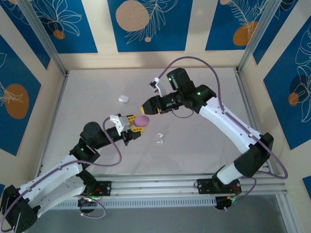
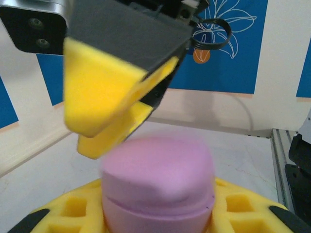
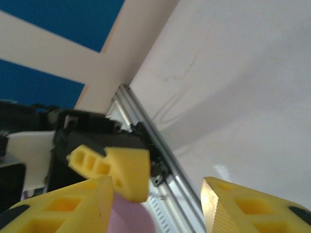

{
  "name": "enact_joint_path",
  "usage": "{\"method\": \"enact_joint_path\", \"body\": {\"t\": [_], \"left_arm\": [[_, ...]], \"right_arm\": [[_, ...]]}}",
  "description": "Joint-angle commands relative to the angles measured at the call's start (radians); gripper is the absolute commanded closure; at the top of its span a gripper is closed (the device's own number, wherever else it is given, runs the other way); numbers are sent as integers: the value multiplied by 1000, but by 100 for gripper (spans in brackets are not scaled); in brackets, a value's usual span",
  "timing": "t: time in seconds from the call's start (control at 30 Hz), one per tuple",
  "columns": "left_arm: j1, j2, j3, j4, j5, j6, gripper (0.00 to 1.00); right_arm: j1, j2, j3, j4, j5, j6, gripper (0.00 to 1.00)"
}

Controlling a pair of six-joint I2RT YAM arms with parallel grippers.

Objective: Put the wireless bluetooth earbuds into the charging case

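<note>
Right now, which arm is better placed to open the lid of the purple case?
Right. The left fingers are shut on the purple case, so that arm is occupied. The right fingers stand open, close to its closed lid.

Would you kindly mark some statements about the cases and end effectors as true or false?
1. The left end effector holds the purple case. True.
2. The purple case's lid stands open. False: it is closed, and the left wrist view shows just a seam around it.
3. A white case lies on the table. True.
4. The right end effector grips the white case. False: it is open, close to the purple case, and the white case lies apart from it.
</note>
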Motion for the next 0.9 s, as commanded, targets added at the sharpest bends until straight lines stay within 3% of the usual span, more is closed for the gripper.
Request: {"method": "enact_joint_path", "body": {"t": [0.0,0.13,0.3,0.57,0.87], "left_arm": [[-10,-9,17,62,-11,-21,69],[-9,5,18,81,6,-35,69],[-10,15,23,95,25,-54,68],[-10,28,37,101,76,-64,68],[-10,23,46,1,-36,-24,62]], "right_arm": [[5,-69,-70,6,-144,-25,48],[-7,-105,-162,75,-199,30,44],[-16,-94,-262,247,-360,153,42],[-25,-49,-298,412,-397,296,47],[-43,-57,-345,491,-447,356,76]]}}
